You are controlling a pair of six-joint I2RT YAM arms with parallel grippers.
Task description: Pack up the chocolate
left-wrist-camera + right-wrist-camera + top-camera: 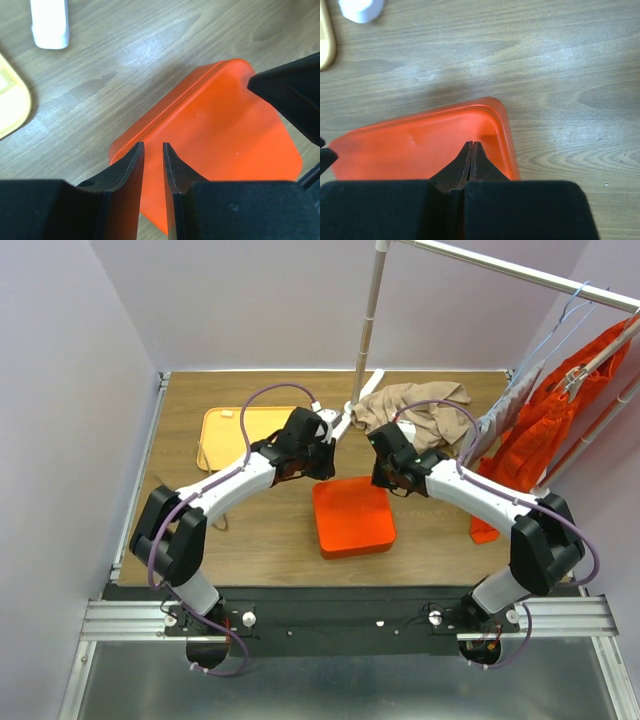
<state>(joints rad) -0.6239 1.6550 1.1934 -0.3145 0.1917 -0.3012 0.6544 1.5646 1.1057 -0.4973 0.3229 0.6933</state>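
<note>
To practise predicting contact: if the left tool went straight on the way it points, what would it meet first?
Probably the orange box, near its edge; the left tool points down at it, though the gap between them is unclear.

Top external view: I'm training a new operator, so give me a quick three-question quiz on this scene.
1. True or false: the right claw is shut with nothing between its fingers.
2. Which thing lies on the left arm's side of the orange box? A) yellow tray B) beige cloth C) orange garment
3. Short answer: does any view show chocolate?

Key: 1 true; 2 A; 3 no.
</note>
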